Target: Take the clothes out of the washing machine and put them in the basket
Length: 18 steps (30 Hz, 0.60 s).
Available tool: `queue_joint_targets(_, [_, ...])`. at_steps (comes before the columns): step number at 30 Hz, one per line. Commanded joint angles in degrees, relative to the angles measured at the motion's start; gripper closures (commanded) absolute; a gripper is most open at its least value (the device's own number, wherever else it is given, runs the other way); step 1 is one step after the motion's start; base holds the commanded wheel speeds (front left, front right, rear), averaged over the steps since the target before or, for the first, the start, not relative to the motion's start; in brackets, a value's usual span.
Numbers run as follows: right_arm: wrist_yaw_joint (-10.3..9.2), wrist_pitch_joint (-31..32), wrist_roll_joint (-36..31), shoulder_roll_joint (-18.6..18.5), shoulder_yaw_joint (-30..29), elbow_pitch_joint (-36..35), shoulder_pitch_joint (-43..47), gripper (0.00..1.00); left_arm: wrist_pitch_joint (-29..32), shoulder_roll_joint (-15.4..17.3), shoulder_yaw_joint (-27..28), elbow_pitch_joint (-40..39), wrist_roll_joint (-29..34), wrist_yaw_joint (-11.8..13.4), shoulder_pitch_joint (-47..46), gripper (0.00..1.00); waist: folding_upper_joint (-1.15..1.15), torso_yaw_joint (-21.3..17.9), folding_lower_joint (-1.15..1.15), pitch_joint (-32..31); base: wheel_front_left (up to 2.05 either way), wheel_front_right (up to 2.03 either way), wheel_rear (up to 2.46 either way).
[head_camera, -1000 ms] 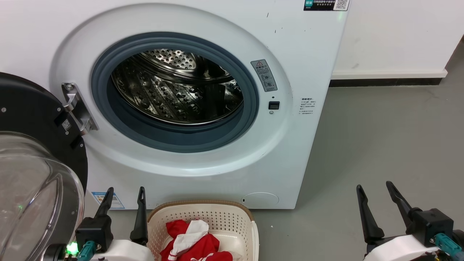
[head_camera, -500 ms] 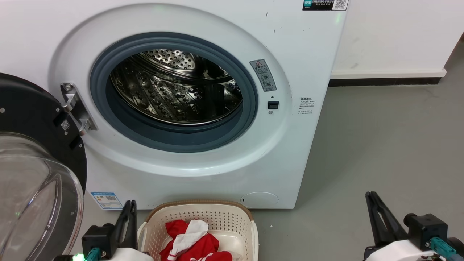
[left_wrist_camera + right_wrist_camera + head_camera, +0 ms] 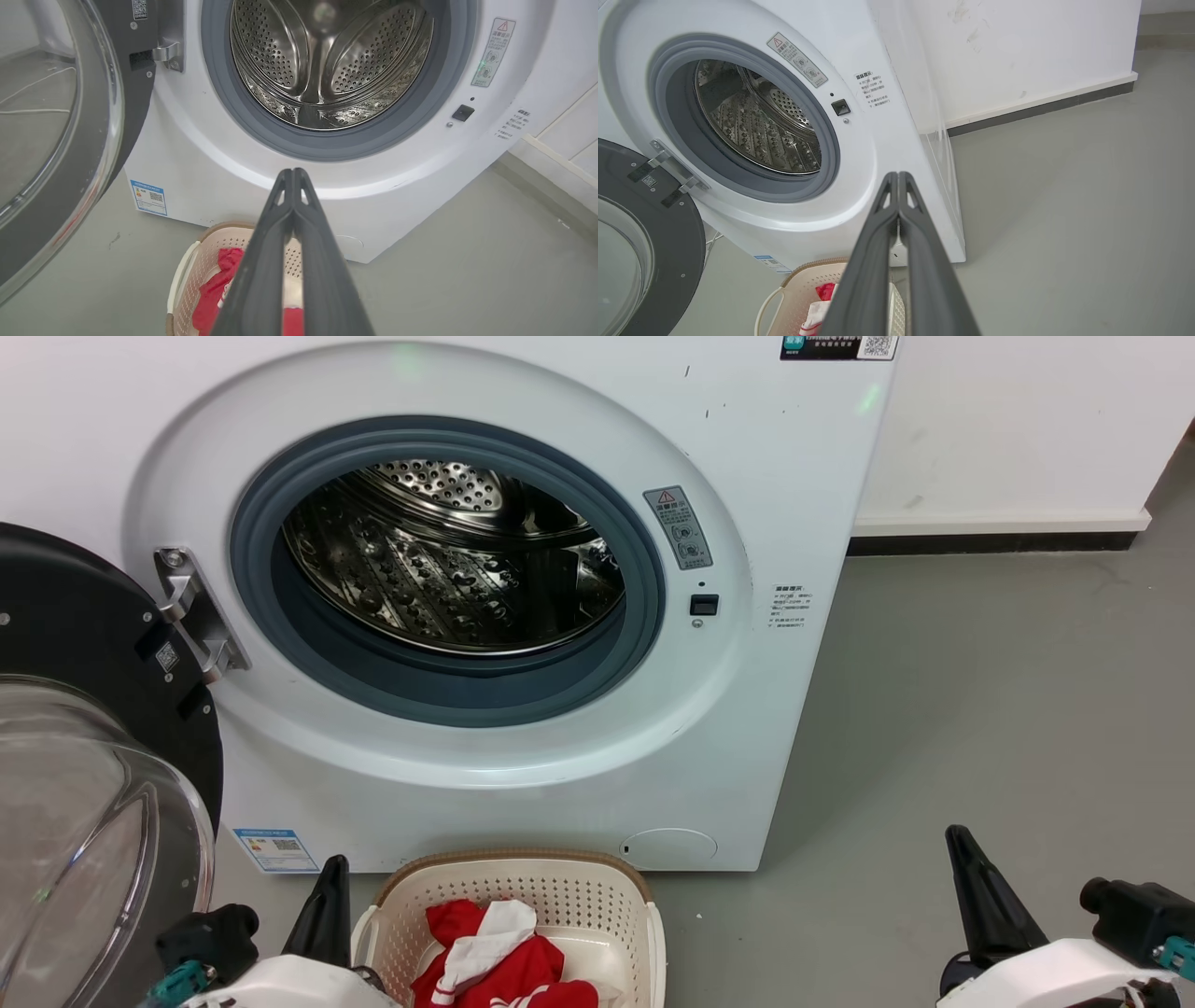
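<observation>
Drum [image 3: 448,569] of the washing machine [image 3: 747,476] looks bare; clothes [image 3: 504,957] lie in the basket [image 3: 523,870]; your left claw [image 3: 293,173] and right claw [image 3: 897,176] are pinched shut, holding nothing; park them wide of the basket rim.

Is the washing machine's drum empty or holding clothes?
Empty as far as visible: bare steel drum; the red clothes lie in the basket.
</observation>
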Motion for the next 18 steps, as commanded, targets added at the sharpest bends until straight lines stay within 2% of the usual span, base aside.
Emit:
queue_joint_targets(1, [-0.01, -0.02, 2.26, -0.5, -0.01, -0.37, -1.73, 1.0, 0.16, 0.11, 0.49, -0.38, -1.97, -0.41, -1.71, 1.0, 0.0, 0.01, 0.0, 0.01, 0.0, 0.0, 0.0])
queue_joint_targets(18, [-0.01, 0.73, 18.87, -1.1, -0.38, 2.77, -4.29, 1.0, 1.42, -0.81, 2.16, 2.99, -17.36, -2.91, -4.4, 1.0, 0.0, 0.18, 0.0, 0.27, 0.0, 0.0, 0.0])
